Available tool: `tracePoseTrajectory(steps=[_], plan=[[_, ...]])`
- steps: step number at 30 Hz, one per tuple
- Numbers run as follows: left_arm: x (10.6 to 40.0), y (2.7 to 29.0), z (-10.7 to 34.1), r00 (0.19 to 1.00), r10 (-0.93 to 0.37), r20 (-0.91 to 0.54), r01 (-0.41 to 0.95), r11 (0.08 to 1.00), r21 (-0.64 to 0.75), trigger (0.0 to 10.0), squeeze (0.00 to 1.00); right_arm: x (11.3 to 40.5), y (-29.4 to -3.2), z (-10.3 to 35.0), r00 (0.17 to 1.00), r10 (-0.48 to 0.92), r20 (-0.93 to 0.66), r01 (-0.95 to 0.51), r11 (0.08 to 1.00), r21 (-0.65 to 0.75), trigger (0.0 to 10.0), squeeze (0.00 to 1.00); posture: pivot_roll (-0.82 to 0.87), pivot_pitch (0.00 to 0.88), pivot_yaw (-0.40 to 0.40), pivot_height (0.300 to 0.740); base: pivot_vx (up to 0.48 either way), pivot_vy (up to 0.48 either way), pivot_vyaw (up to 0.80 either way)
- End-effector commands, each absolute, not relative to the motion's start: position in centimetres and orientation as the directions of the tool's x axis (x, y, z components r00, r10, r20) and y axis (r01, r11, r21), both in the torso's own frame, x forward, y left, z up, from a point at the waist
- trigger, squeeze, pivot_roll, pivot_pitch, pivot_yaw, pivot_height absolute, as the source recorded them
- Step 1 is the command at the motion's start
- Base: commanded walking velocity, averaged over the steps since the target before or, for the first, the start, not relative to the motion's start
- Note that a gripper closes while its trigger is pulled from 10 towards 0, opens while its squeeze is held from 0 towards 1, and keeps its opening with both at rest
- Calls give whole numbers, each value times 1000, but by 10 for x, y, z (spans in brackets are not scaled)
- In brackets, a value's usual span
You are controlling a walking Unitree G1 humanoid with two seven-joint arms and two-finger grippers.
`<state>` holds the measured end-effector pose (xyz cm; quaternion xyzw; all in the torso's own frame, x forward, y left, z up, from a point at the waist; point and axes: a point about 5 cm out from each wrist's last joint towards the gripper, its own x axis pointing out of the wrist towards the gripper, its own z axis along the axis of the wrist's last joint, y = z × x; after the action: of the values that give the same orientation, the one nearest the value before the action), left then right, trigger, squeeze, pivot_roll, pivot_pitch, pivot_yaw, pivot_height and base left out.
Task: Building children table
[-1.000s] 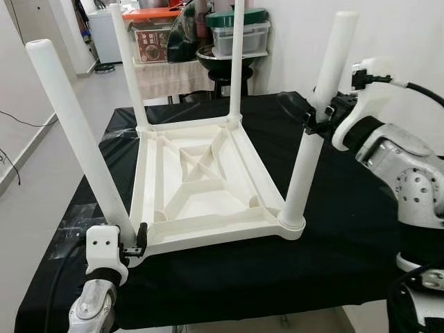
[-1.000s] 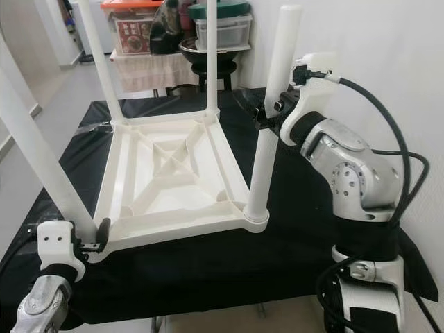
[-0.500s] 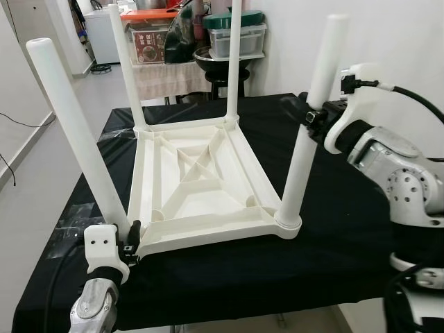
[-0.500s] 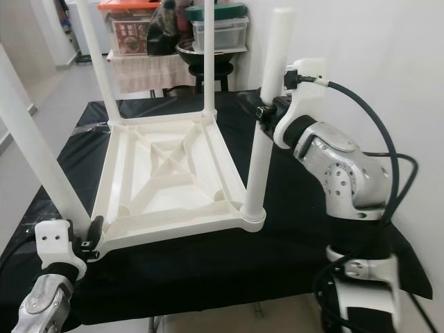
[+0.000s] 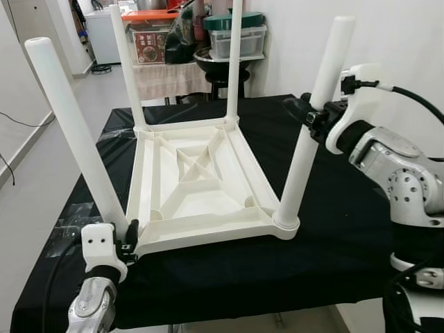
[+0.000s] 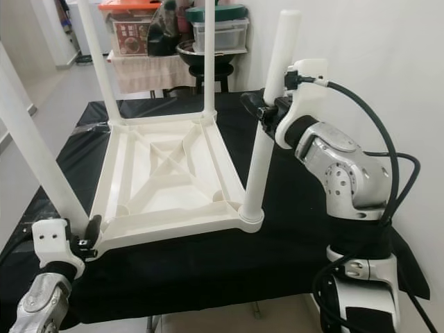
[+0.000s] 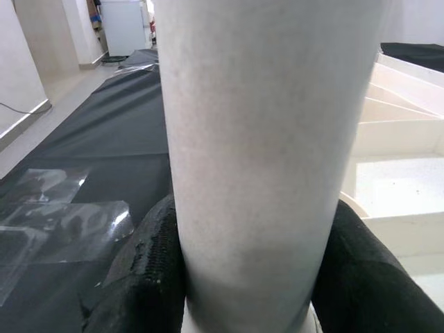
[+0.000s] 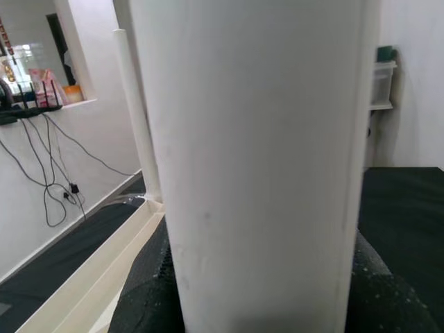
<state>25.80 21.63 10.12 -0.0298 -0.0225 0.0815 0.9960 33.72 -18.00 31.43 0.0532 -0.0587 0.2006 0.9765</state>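
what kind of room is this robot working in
Probably a lived-in home, perhaps a utility or storage corner. Lidded plastic storage boxes sit on a cloth-covered stand behind the black-covered work table, and a white appliance, maybe a fridge, stands down the tiled hallway.

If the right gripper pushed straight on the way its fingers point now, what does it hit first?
The right gripper is shut on the near right leg, so that leg is met at once. Past it, the fingers point across the upturned table toward the far left leg, though depth is unclear.

Bright, even indoor light, soft shadows, sharp head views, wrist close-ups slightly soft.
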Motion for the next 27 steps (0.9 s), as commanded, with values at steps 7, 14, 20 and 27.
tracePoseTrajectory(steps=[7,14,20,27], plan=[[290,259,242,923,43,383,-68,996,52,0,0,366,-222,254,999,8,-42,8,931,364,0,0,-4,0,-41,740,0,0,0],[297,257,385,766,-172,619,24,971,240,0,0,369,-212,181,960,-101,-261,222,841,494,0,0,50,0,-43,740,0,0,0],[295,191,487,561,-440,701,229,897,378,0,0,356,-139,112,888,48,-457,281,729,624,0,0,99,0,-17,740,0,0,0],[306,119,510,455,-650,609,508,751,422,0,31,332,-43,77,777,208,-594,316,687,655,10000,0,146,0,34,740,0,0,0]])
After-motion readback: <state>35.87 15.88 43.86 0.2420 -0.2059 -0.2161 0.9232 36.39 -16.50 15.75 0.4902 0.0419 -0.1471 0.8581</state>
